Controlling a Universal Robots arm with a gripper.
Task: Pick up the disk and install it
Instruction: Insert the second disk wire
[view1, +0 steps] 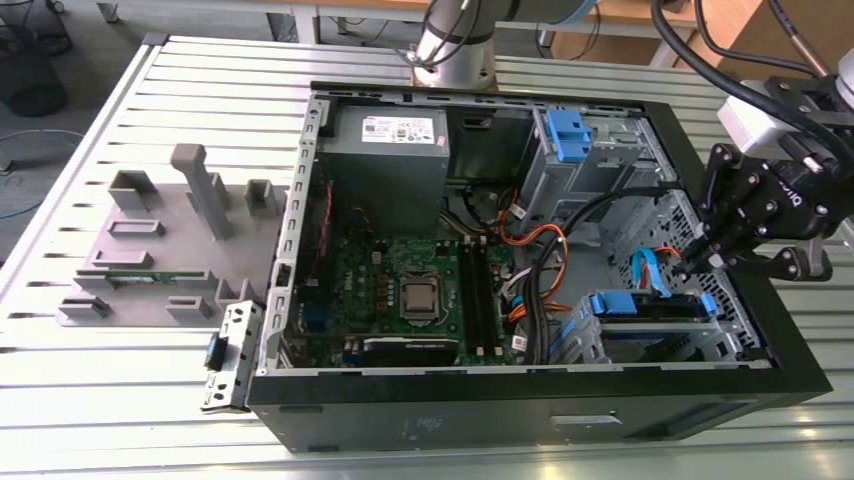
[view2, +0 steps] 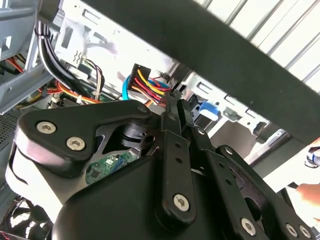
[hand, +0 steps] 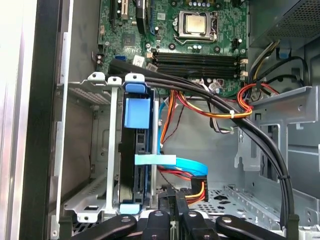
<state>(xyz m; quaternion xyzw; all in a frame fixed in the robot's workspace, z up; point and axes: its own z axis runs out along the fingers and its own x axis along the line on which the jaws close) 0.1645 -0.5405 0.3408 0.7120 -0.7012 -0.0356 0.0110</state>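
Blue-framed disk (hand: 134, 150) seated on edge in the computer case's (view1: 534, 405) drive bay.
Gripper (view1: 697, 262) hovers just above the bay beside it; jaws appear nearly closed, likely holding a cable.

You had a black computer case (view1: 534, 415) on a pale ribbed desk (view1: 120, 400) — green motherboard (view1: 400, 275) inside, a grey power supply (view1: 387, 140) with a white label. The disk (hand: 135, 150) showed black with a blue carrier; nearby cables (hand: 210, 107) ran orange, red, yellow and black — the gripper (view1: 683, 268) was black.
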